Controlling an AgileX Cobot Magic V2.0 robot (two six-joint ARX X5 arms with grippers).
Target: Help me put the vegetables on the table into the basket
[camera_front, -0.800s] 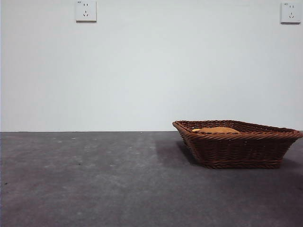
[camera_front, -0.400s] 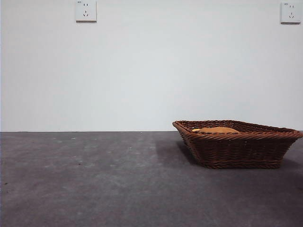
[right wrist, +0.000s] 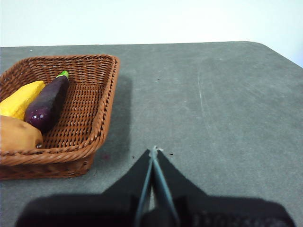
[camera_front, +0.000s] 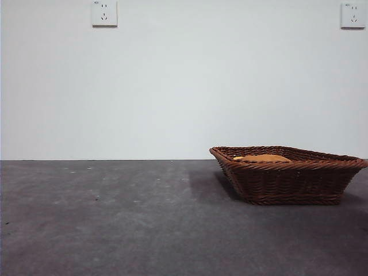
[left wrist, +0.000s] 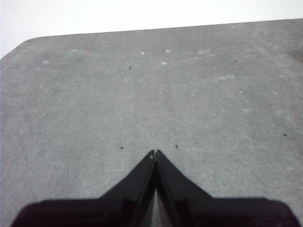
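The brown wicker basket (camera_front: 287, 175) (right wrist: 71, 123) stands on the grey table (camera_front: 115, 218) at the right. In the right wrist view it holds the purple eggplant (right wrist: 47, 101), the yellow corn cob (right wrist: 20, 99) and the orange-brown potato (right wrist: 16, 135). From the front only the potato's top (camera_front: 264, 157) and a bit of the corn show over the rim. My right gripper (right wrist: 154, 152) hovers shut and empty above bare table beside the basket. Away from the basket, my left gripper (left wrist: 155, 153) is shut over bare table, holding nothing.
Two wall sockets (camera_front: 104, 13) (camera_front: 352, 15) sit high on the white wall behind. The table's rounded corners show in both wrist views (left wrist: 28, 45) (right wrist: 270, 49).
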